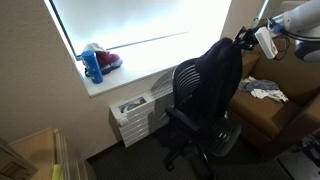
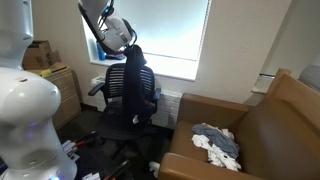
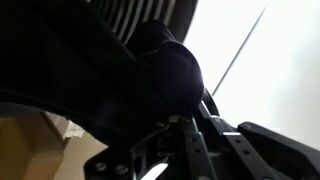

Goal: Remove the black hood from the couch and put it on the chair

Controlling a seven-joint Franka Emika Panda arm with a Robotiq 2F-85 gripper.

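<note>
Here, the pincer (image 1: 248, 42) stands at the top edge of the office chair (image 1: 195, 120), closed on the black hood (image 1: 222, 70). The hood hangs from the pincer in front of the backrest, clear of the couch (image 1: 275, 115); both exterior views agree on this. In the wrist view, dark cloth crowds around the fingers (image 3: 190, 135), with the jaws closed on fabric.

The step in hand is judged to be releasing and settling the garment. Done well, the hood lies astride the backrest with weight on both sides before it is let go. The arm then lifts straight up so that no fold trails with the fingers. The swivel chair may turn if pushed sideways.

Containers: a blue bottle (image 1: 93, 66) stands on the white surface (image 1: 130, 78) under the window, beside a red object (image 1: 110, 60); its contents are unseen. A cardboard box (image 2: 40, 55) shows in an exterior view, its interior hidden. Loose pale clothes (image 2: 215, 142) lie on the couch seat.
</note>
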